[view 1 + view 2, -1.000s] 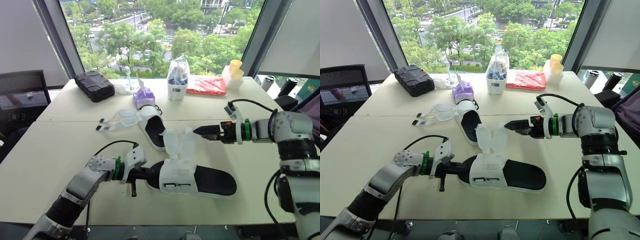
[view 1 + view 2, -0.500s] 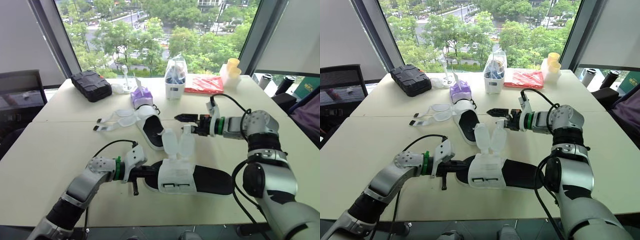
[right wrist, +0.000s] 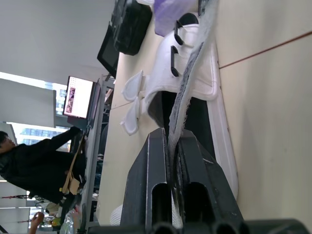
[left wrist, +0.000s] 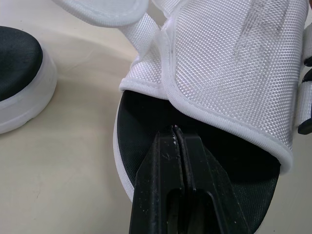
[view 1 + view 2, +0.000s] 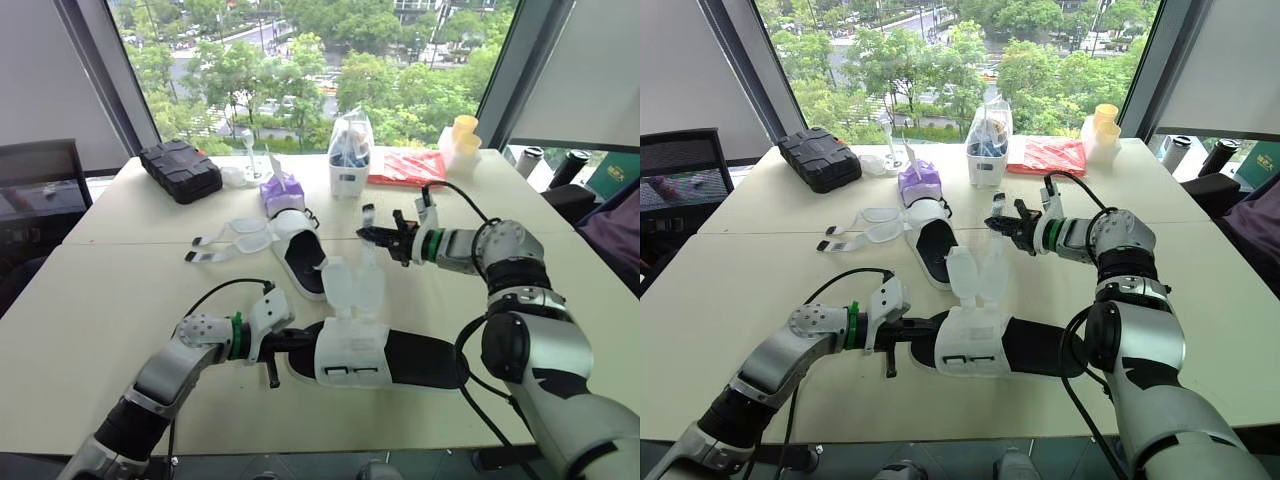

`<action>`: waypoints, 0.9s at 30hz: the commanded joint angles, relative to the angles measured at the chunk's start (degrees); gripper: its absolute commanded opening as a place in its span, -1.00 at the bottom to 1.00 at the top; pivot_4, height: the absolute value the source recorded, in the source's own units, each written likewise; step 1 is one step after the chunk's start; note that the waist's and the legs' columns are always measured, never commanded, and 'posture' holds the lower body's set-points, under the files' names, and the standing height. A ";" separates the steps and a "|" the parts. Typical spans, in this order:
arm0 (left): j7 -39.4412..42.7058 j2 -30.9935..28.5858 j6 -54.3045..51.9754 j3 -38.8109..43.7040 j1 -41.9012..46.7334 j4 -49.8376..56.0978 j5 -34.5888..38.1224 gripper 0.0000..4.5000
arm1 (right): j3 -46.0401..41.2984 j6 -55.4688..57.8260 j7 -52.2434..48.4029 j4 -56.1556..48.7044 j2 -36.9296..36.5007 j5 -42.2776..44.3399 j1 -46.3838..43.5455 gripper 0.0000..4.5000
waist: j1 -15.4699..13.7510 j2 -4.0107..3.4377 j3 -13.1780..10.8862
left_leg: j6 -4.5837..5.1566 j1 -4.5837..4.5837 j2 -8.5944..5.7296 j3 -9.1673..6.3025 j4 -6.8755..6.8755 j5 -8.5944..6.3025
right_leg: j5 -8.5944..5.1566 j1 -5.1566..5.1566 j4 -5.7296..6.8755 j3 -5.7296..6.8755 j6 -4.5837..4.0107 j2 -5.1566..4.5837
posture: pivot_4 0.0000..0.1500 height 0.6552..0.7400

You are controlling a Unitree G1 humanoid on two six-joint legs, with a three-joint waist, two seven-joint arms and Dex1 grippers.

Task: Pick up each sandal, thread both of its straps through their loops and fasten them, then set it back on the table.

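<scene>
My left claw (image 4: 177, 134) is shut, its two fingers pressed together with nothing between them, the tips resting on the black footbed at one end of the near sandal (image 5: 375, 355), just under the edge of its white upper. That sandal lies flat on the pale table (image 5: 100, 300) close in front of me. My right claw (image 5: 380, 237) hangs just beyond it, clamped on one strap (image 5: 372, 278) of this sandal and holding it up above the upper; the other strap stands loose beside it. The second sandal (image 5: 300, 255) lies farther back, well apart from both claws, with its straps (image 5: 235, 237) spread open on the table. Near the far edge sit a black case (image 5: 181, 170), a purple packet (image 5: 283, 188), a bagged box (image 5: 347, 160), a red packet (image 5: 412, 168) and yellow cups (image 5: 462, 135), with a window (image 5: 300, 60) onto trees behind.
</scene>
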State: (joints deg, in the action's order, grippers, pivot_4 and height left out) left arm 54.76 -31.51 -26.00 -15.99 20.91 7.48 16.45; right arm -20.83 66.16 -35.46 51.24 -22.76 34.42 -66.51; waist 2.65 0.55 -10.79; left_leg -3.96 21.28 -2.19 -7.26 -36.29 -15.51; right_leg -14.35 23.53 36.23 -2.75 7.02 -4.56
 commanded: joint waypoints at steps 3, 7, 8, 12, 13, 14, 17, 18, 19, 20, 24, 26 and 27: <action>-0.03 0.05 0.24 1.03 -0.34 0.80 -0.08 -1.00 | 14.21 -28.70 -14.62 -37.86 -1.54 -7.39 17.27 -0.97 | -0.20 0.01 0.01 | 0.01 0.04 0.01 -0.09 0.04 -0.01 | -0.01 0.01 -0.04 0.05 0.04 0.00 | 1.00 1.00; 0.30 0.05 0.42 1.00 -0.38 0.46 -0.15 -1.00 | 22.59 -67.75 -23.93 -50.45 -6.81 -21.17 32.31 -0.97 | -0.05 0.00 0.01 | 0.02 0.07 -0.02 -0.06 0.01 -0.03 | -0.06 0.03 -0.06 0.07 0.17 -0.06 | 1.00 1.00; 0.39 0.07 0.43 0.96 -0.36 0.39 -0.16 -1.00 | 22.76 -73.95 -24.59 -50.39 -7.48 -22.65 33.59 -0.97 | -0.09 0.01 0.01 | 0.02 0.05 -0.02 -0.03 0.00 -0.02 | -0.05 0.02 -0.07 0.06 0.17 -0.06 | 1.00 1.00; 1.16 0.51 0.83 0.29 0.08 -0.39 -0.27 -1.00 | 24.57 -107.74 -28.39 -41.76 -11.85 -28.80 34.27 -0.97 | 0.03 0.03 -0.01 | 0.00 -0.10 -0.01 0.09 -0.05 -0.01 | -0.02 -0.09 -0.08 0.00 0.14 -0.06 | 1.00 1.00; 1.28 0.70 0.92 0.11 0.23 -0.54 -0.36 -1.00 | 25.07 -113.55 -28.77 -39.11 -12.66 -29.45 33.47 -0.97 | 0.01 0.07 -0.03 | 0.00 -0.22 0.00 0.10 -0.07 0.00 | -0.02 -0.20 -0.08 0.00 0.13 -0.04 | 1.00 1.00; 1.36 0.86 0.98 0.01 0.32 -0.63 -0.43 -1.00 | 25.65 -117.54 -28.90 -36.76 -13.21 -29.61 32.68 -0.97 | 0.01 0.12 -0.07 | 0.00 -0.43 0.02 0.10 -0.10 0.00 | -0.01 -0.43 -0.08 0.00 0.12 -0.02 | 1.00 1.00; 1.91 1.16 1.06 -0.13 0.75 -0.93 -0.39 -1.00 | 27.61 -128.39 -28.22 -30.92 -14.51 -31.82 29.34 -0.63 | 0.12 0.14 -0.09 | 0.01 -1.03 0.05 0.18 -0.08 0.01 | -0.03 -0.96 -0.10 -0.08 0.09 -0.01 | 1.00 1.00; 2.13 1.23 1.13 -0.15 0.97 -1.16 -0.44 -1.00 | 28.37 -131.20 -27.85 -29.64 -15.17 -32.97 28.59 -0.42 | 0.09 0.14 -0.09 | 0.08 -1.03 0.04 0.21 -0.08 0.05 | -0.02 -0.96 -0.10 -0.10 0.06 -0.01 | 1.00 1.00; 2.28 1.29 1.19 -0.14 1.10 -1.33 -0.51 -1.00 | 29.05 -133.12 -27.49 -28.61 -15.71 -33.70 28.08 -0.23 | 0.04 0.14 -0.09 | 0.09 -1.02 0.05 0.20 -0.08 0.06 | -0.01 -0.96 -0.10 -0.10 0.04 -0.01 | 1.00 1.00; 2.41 1.33 1.24 -0.11 1.27 -1.55 -0.55 -1.00 | 29.65 -134.82 -26.96 -27.56 -16.26 -34.69 27.60 0.01 | 0.00 0.14 -0.08 | 0.10 -1.01 0.05 0.20 -0.08 0.06 | 0.01 -0.94 -0.09 -0.10 0.02 -0.01 | 1.00 1.00; 2.34 1.92 1.36 0.07 1.60 -1.97 -0.68 -1.00 | 28.92 -138.76 -22.34 -23.79 -18.31 -40.60 27.28 0.88 | -0.17 0.14 -0.08 | 0.10 -0.94 0.04 0.18 -0.03 0.06 | 0.01 -0.86 -0.11 -0.10 0.03 -0.02 | 1.00 1.00; 2.28 2.23 1.39 0.15 1.66 -2.06 -0.77 -1.00 | 27.22 -137.21 -19.14 -21.58 -20.26 -45.04 27.51 0.98 | -0.26 0.14 -0.09 | 0.10 -0.90 0.03 0.18 0.00 0.06 | 0.01 -0.83 -0.11 -0.11 0.03 -0.03 | 1.00 1.00; 2.25 2.38 1.42 0.22 1.66 -2.07 -0.78 -1.00 | 26.43 -135.82 -17.46 -20.11 -21.54 -46.81 27.63 0.98 | -0.34 0.14 -0.08 | 0.10 -0.87 0.01 0.18 0.01 0.06 | 0.01 -0.79 -0.11 -0.12 0.02 -0.04 | 1.00 1.00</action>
State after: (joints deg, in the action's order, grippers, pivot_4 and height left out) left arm 57.12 -29.24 -25.44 -16.40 22.16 4.94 15.62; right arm 8.77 -71.24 -56.39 29.61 -41.94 -9.62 -38.54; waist 2.31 0.69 -10.87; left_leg -3.85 20.43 -2.20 -7.08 -36.28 -15.45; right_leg -14.35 22.75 36.12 -2.88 7.04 -4.61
